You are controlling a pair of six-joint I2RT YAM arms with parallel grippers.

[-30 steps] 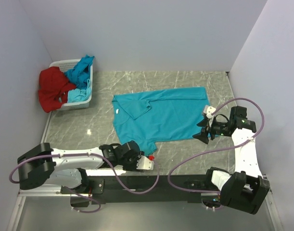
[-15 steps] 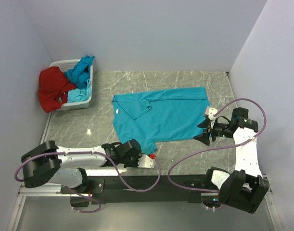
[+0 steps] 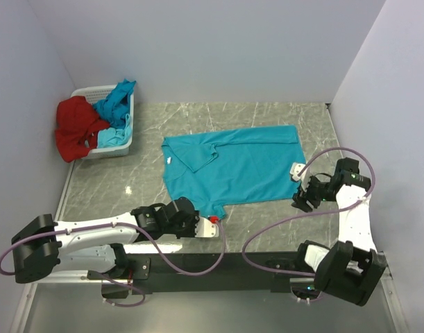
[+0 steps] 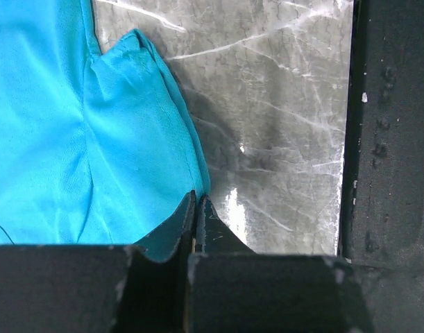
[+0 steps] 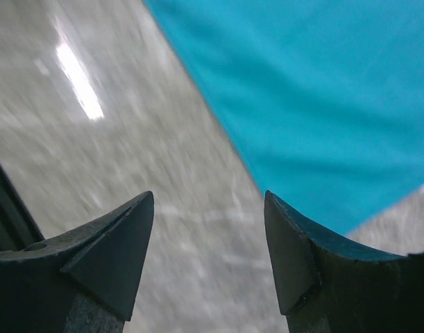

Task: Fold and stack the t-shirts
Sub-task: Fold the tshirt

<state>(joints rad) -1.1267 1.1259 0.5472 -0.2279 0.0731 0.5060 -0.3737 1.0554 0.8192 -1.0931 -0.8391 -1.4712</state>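
A turquoise t-shirt (image 3: 236,166) lies spread flat mid-table, its far-left sleeve folded in and its near-left sleeve (image 3: 213,210) sticking out toward me. My left gripper (image 3: 210,223) is shut. In the left wrist view its tips (image 4: 198,197) pinch the hem of that sleeve (image 4: 135,139). My right gripper (image 3: 300,196) is open and empty, low over bare table just off the shirt's near-right corner (image 5: 302,90). A red t-shirt (image 3: 76,128) and more turquoise ones (image 3: 116,104) sit heaped in the basket.
The white plastic basket (image 3: 121,147) stands at the far left against the wall. The black front rail (image 4: 392,139) runs close beside my left gripper. Purple cables loop near both arm bases. Walls close in the left, back and right.
My left gripper has closed on the sleeve's hem and risen a little. My right gripper has dropped lower and nearer, beside the shirt's corner. The shirt has not moved.
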